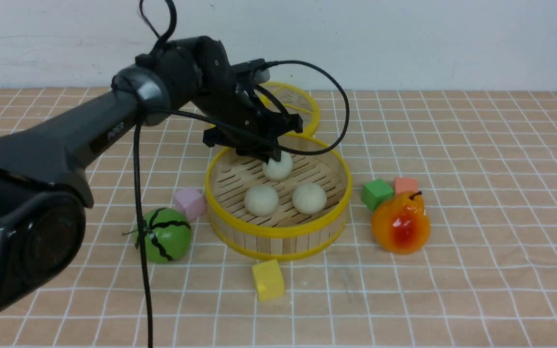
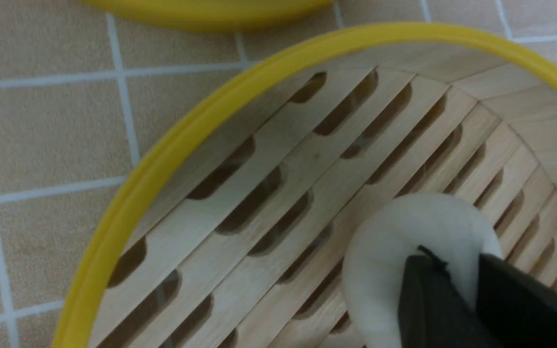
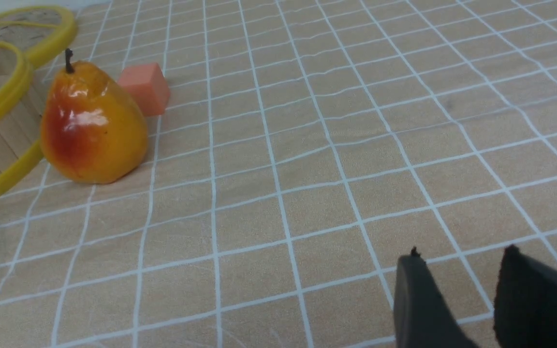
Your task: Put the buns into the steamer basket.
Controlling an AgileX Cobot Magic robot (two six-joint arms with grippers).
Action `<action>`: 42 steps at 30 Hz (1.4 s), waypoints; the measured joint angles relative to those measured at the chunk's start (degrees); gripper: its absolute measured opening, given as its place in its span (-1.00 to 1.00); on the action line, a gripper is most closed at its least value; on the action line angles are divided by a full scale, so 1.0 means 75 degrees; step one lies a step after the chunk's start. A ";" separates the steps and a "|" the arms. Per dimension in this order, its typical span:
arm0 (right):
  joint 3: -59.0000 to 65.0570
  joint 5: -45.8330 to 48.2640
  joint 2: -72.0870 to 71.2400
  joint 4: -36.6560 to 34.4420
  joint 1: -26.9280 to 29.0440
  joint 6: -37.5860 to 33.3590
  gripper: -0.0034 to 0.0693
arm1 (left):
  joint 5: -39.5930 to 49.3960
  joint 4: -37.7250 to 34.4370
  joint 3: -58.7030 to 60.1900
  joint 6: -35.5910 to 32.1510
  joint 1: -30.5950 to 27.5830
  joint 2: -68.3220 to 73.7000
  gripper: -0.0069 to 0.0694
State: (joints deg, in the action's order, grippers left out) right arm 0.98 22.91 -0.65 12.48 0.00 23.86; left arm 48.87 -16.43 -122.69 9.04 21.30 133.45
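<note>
Left gripper [image 2: 452, 255] hangs inside the round bamboo-slat steamer basket with yellow rims [image 1: 278, 244], over its rear half. Its fingers stand only narrowly apart, tips against the top of a small smooth cream-white bun [image 1: 278, 166]. That bun looks to rest on the slatted floor. The bun is wider than the gap, so the pictures do not settle whether a pinch is held or the jaws just touch.

Two more cream-white buns [image 1: 261, 200] [image 1: 309, 198] sit side by side on the front half of the floor. All three are in the basket, none on the tiled cloth.

Right gripper [image 3: 462, 251] is low over bare cloth, well apart from the basket, jaws parted and empty.

Handling, as judged: the buns look light, soft and smooth, round enough to roll. Best taken across the widest part with light pressure, since a hard squeeze could dent one or make it slip.
</note>
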 joint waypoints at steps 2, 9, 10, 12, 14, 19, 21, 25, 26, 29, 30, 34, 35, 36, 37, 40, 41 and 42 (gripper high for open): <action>0.0000 0.0000 0.0000 0.0000 0.0000 0.0000 -0.24 | 0.0000 0.0020 0.0000 0.0016 0.0000 0.0000 -0.36; 0.0000 0.0000 0.0000 0.0000 0.0000 0.0000 -0.24 | 0.0759 0.0261 0.0000 0.0033 -0.0083 -0.0638 0.26; 0.0000 0.0000 0.0000 0.0000 0.0000 0.0000 -0.24 | 0.1146 0.0404 0.0000 0.0033 -0.0167 -0.1029 0.33; 0.0000 0.0000 0.0000 0.0000 0.0000 0.0000 -0.24 | 0.1627 0.0546 0.0000 0.0026 -0.0291 -0.1569 0.36; 0.0000 0.0000 0.0000 0.0000 0.0000 0.0000 -0.24 | 0.2230 0.0706 0.0000 0.0018 -0.0443 -0.2256 0.36; 0.0000 0.0000 0.0000 0.0000 0.0000 0.0000 -0.24 | 0.2930 0.0826 0.0059 -0.0060 -0.0447 -0.3916 0.18; 0.0000 0.0000 0.0000 0.0000 0.0000 0.0000 -0.24 | 0.2930 0.0826 0.0404 -0.0084 -0.0298 -0.4764 -0.02; 0.0000 0.0000 0.0000 0.0000 0.0000 0.0000 -0.24 | 0.2930 0.0793 0.1551 -0.0084 -0.0178 -0.6293 -0.44; 0.0000 0.0000 0.0000 0.0000 0.0000 0.0000 -0.24 | 0.2930 0.0826 0.2001 -0.0084 -0.0178 -0.6765 -0.56; 0.0000 0.0000 0.0000 0.0000 0.0000 0.0000 -0.24 | 0.2930 0.1103 0.3425 -0.0027 -0.0178 -0.8102 -0.85; 0.0000 0.0000 0.0000 0.0000 0.0000 0.0000 -0.24 | 0.2930 0.1224 0.4066 0.0030 -0.0178 -0.8661 -0.85; 0.0000 0.0000 0.0000 0.0000 0.0000 0.0000 -0.24 | 0.2231 0.1634 0.6964 0.0439 -0.0178 -1.1224 -0.85; 0.0000 0.0000 0.0000 0.0000 0.0000 0.0000 -0.24 | 0.1927 0.1693 0.7626 0.0525 -0.0178 -1.1840 -0.85; 0.0000 0.0000 0.0000 0.0000 0.0000 0.0000 -0.24 | 0.1600 0.1721 0.8367 0.0611 -0.0178 -1.2564 -0.85; 0.0000 0.0000 0.0000 0.0000 0.0000 0.0000 -0.24 | 0.1554 0.1730 0.8485 0.0648 -0.0178 -1.2680 -0.85; 0.0000 0.0000 0.0000 0.0000 0.0000 0.0000 -0.24 | 0.1109 0.1778 0.9977 0.1049 -0.0178 -1.4059 -0.85; 0.0000 0.0000 0.0000 0.0000 0.0000 0.0000 -0.24 | 0.1069 0.1819 1.0285 0.1161 -0.0178 -1.4338 -0.85; 0.0000 0.0000 0.0000 0.0000 0.0000 0.0000 -0.24 | 0.1053 0.1842 1.0494 0.1245 -0.0178 -1.4463 -0.85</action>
State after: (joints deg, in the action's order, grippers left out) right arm 0.98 22.91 -0.65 12.48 0.00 23.86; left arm 56.77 -2.61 -43.98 18.38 19.96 24.98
